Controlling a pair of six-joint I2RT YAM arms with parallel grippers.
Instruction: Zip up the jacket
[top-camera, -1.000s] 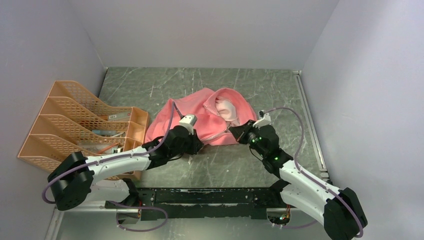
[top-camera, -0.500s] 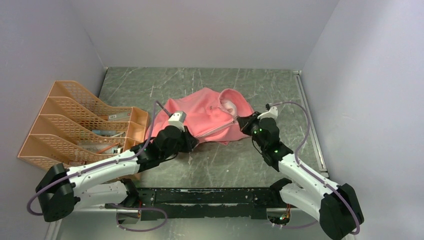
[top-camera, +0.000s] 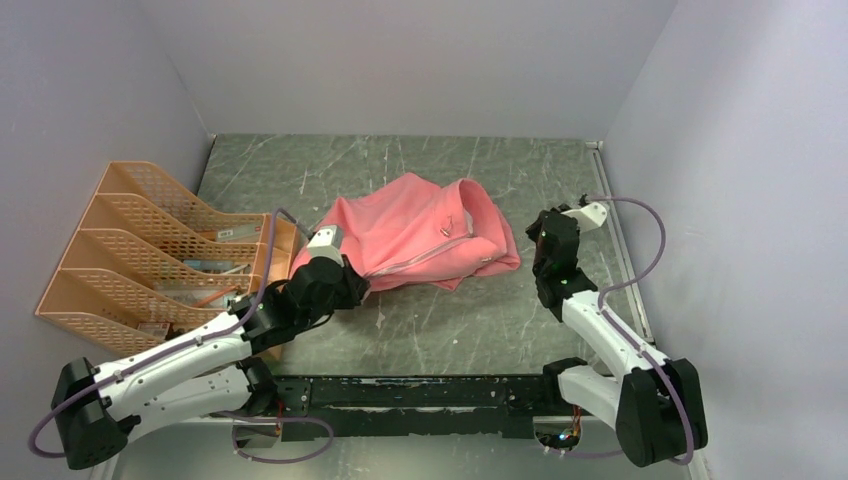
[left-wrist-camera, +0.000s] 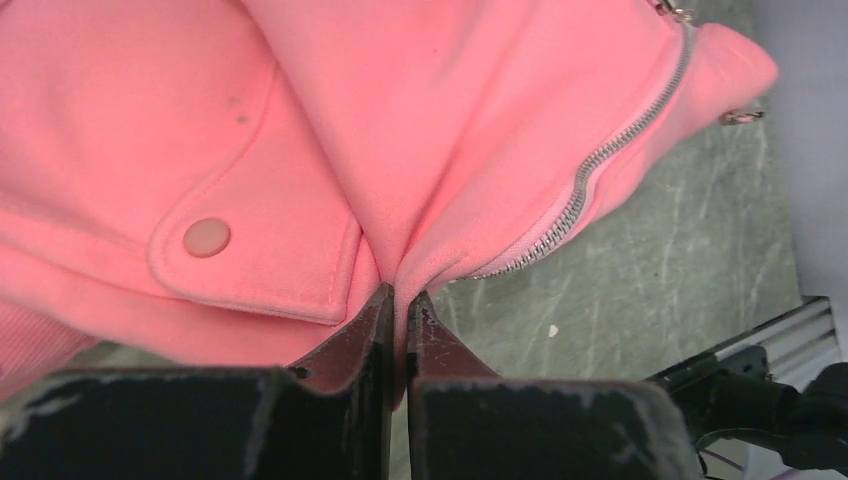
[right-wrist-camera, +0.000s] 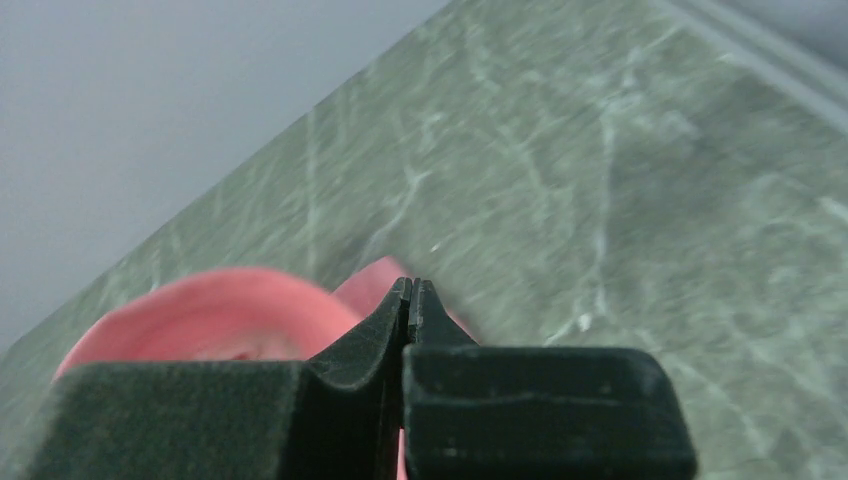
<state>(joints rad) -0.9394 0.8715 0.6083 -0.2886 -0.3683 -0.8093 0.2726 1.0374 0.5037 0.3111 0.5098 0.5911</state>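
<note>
Salmon-pink fleece jacket (top-camera: 410, 240) lies crumpled at the centre of the green marbled bench (top-camera: 450, 320). Only the left wrist view resolves the metal zipper teeth (left-wrist-camera: 585, 180) and a round snap (left-wrist-camera: 207, 237). The left claw (left-wrist-camera: 400, 300) pinches the hem at 8 o'clock. The right claw (right-wrist-camera: 410, 290), pressed together and empty, sits at 3 o'clock.

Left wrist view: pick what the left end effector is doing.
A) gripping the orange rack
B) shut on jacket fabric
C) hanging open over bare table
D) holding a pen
B: the left end effector is shut, with a fold of the jacket pinched in it near the end of the zipper.
</note>
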